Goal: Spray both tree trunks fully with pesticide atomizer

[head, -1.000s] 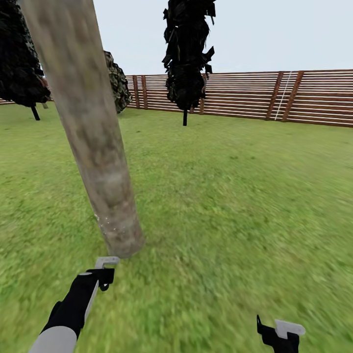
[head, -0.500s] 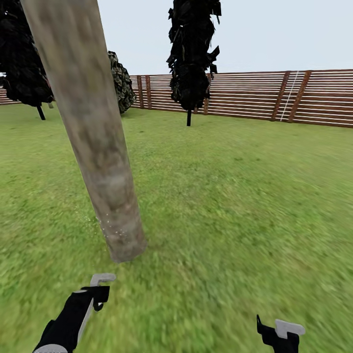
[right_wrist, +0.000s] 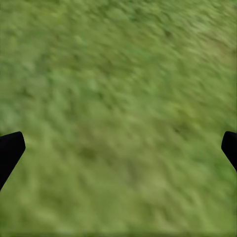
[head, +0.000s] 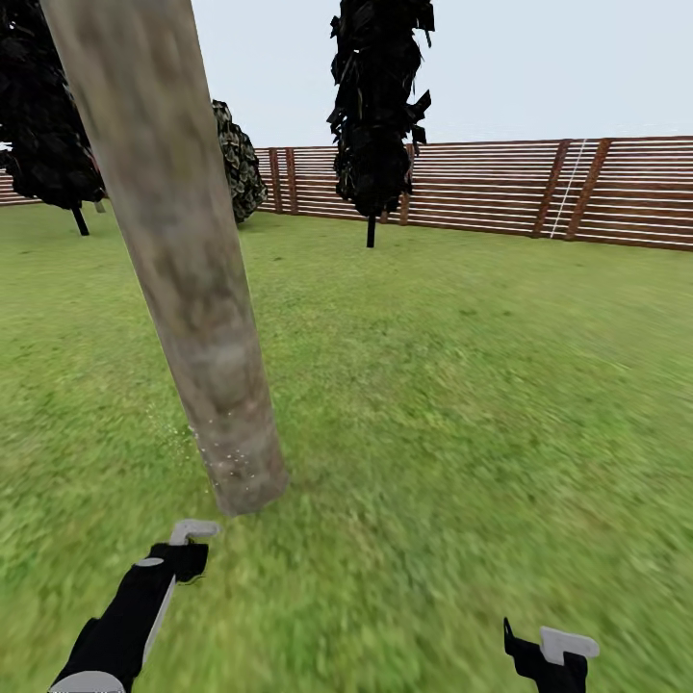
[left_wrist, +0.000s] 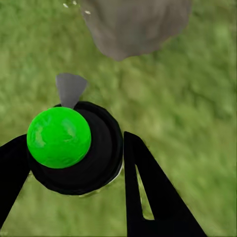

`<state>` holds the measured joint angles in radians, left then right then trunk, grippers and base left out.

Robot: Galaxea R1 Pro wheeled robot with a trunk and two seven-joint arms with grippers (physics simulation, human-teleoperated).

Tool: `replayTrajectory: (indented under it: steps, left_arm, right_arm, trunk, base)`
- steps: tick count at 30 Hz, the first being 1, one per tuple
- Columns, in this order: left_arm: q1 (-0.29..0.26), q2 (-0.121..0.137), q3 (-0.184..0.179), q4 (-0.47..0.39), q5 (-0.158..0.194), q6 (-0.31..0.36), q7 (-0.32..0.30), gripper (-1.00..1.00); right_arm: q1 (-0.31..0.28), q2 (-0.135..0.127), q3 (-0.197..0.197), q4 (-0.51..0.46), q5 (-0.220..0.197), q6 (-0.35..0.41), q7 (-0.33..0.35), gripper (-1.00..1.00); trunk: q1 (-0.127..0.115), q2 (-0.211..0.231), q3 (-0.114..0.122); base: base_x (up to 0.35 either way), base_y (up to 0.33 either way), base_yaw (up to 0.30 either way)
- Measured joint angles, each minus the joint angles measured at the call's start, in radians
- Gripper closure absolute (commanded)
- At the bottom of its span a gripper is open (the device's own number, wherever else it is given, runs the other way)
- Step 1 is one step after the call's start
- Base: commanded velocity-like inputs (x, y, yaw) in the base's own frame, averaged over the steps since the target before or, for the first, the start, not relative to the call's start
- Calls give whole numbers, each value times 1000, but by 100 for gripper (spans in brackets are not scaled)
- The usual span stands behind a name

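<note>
— What is seen at the left of the head view?

— A dark-foliaged tree (head: 43,125) is seen at the upper left of the frame, in front of the brown slat fence (head: 539,192). Just right of it, a thick grey-tan tree trunk (head: 183,269) is seen running from the top edge down to the grass (head: 462,404), tilted in the frame, with fine pale specks dotted near its base. A round dark bush (head: 236,159) is seen behind it.

— And the left gripper?

— The left gripper (head: 178,558) is found at the lower left of the frame, just below the trunk's base and apart from it. In the left wrist view, the pesticide atomizer (left_wrist: 74,143) is seen clasped between the black fingers (left_wrist: 153,197): a round black body with a bright green cap and a grey nozzle, pointed toward the trunk's base (left_wrist: 133,24). The gripper is closed around it.

— What is shown in the middle?

— A second tall tree (head: 375,106) with ragged dark foliage and a thin dark stem is seen at the upper centre, well beyond the near trunk, close to the fence.

— And at the right?

— The right gripper (head: 549,654) is seen at the lower right edge of the frame, over bare grass. In the right wrist view its fingertips (right_wrist: 10,150) are set far apart at the two sides, nothing held between them, so it is released.
</note>
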<state>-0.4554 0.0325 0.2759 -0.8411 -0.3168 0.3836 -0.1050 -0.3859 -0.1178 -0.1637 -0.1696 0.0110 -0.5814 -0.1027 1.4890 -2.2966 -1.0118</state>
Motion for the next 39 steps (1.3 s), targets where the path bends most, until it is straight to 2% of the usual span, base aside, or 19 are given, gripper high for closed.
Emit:
replayTrajectory:
  steps: [5,10,17,30,39]
  left_arm:
    - [0,-5,5,-41,4,0,0,100]
    - [2,2,7,-45,1,2,3,100]
    - [2,-7,4,-36,4,0,60,100]
    - [2,-8,7,-31,8,4,50,100]
    - [2,-9,7,-31,7,4,51,100]
  right_arm:
    - [0,0,0,0,0,0,0,-100]
    - [0,3,1,0,1,0,0,-100]
    - [0,3,1,0,0,0,0,-100]
    - [0,2,1,0,0,0,0,-100]
    - [0,1,1,0,0,0,0,-100]
  trunk:
    - [0,0,0]
    - [0,0,0]
    - [0,0,0]
    - [0,0,0]
    - [0,0,0]
  base:
    - [0,0,25]
    - [41,-134,240]
    - [48,-265,120]
    - [1,-273,1]
    - [111,-269,0]
